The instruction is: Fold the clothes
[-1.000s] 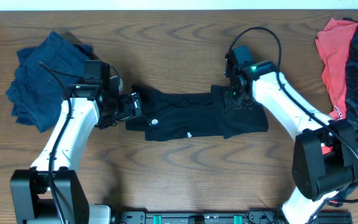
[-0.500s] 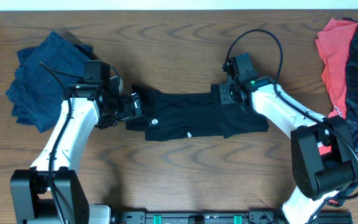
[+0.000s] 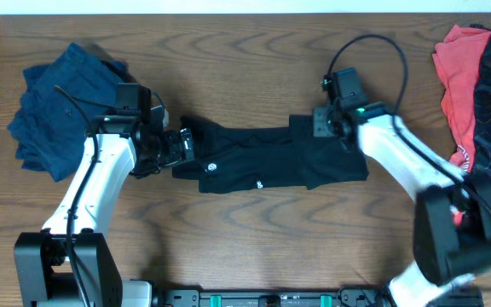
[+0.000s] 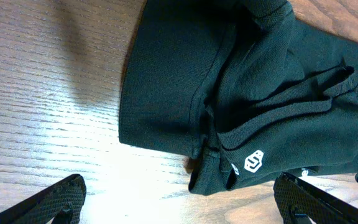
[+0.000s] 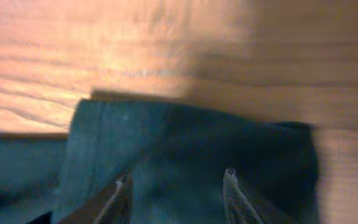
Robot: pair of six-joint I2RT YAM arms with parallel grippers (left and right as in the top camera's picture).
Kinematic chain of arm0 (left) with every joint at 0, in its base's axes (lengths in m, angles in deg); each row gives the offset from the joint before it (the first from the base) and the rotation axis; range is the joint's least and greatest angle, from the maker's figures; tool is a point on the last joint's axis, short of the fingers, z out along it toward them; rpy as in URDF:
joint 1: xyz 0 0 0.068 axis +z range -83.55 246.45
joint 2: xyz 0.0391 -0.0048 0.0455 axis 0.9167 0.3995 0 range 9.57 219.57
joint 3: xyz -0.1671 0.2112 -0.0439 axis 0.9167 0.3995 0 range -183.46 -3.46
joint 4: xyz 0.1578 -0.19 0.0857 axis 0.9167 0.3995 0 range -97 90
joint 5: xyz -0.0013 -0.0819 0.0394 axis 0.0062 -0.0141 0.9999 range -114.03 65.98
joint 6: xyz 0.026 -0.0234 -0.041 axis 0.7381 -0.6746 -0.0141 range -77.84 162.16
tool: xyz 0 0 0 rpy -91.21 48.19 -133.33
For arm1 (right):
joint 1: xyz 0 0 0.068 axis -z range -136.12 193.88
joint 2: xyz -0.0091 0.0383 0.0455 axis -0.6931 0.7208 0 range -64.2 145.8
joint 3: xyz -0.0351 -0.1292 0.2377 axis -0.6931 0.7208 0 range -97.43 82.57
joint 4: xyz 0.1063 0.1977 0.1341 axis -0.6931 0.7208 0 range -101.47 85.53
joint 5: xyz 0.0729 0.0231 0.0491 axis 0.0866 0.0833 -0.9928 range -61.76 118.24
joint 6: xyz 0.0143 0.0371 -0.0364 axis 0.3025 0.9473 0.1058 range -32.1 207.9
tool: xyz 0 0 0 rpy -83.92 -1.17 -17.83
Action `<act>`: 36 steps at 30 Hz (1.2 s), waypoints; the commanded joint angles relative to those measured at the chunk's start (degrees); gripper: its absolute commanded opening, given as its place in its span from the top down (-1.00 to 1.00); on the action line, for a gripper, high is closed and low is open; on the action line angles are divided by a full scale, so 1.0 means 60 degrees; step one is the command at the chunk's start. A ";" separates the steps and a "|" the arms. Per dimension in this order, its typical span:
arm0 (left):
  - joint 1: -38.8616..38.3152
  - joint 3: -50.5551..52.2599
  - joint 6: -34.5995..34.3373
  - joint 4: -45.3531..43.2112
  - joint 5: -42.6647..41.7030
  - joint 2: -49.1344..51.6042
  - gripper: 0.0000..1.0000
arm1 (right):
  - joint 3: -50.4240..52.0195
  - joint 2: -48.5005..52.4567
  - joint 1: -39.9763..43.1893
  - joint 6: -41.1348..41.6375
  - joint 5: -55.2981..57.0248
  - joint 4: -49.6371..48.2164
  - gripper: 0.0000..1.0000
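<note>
Where blk shirt (image 3: 254, 162) lies, tbl (image 3: 254, 256) is brown wood-grain.

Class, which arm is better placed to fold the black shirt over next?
Probably left: the left gripper stands open at the left end of the black shirt, fingers either side. The right gripper hovers above the right end.

We can read no words or numbers anywhere; the black shirt (image 4: 179, 74) carries only small white logos (image 4: 254, 162), one hexagon-shaped, without legible letters.
</note>
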 commanded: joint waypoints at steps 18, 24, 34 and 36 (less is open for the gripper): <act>0.0036 0.0568 0.0827 -0.2211 -0.1016 0.1752 -0.96 | -0.0117 -0.1490 0.0608 0.0127 0.0572 0.2634 -0.02; -0.0051 0.0568 0.0820 -0.2565 -0.1056 0.2765 -0.96 | -0.0117 -0.1249 0.0612 0.0127 0.0546 0.2779 -0.02; -0.1020 0.0568 0.0827 -0.2244 -0.2033 0.3213 -0.57 | -0.0117 -0.1246 0.0608 0.0229 0.0546 0.2798 -0.03; -0.1093 0.0568 0.0827 -0.2109 -0.2033 0.3213 -0.25 | -0.0117 -0.1246 0.0612 0.0229 0.0546 0.2845 -0.03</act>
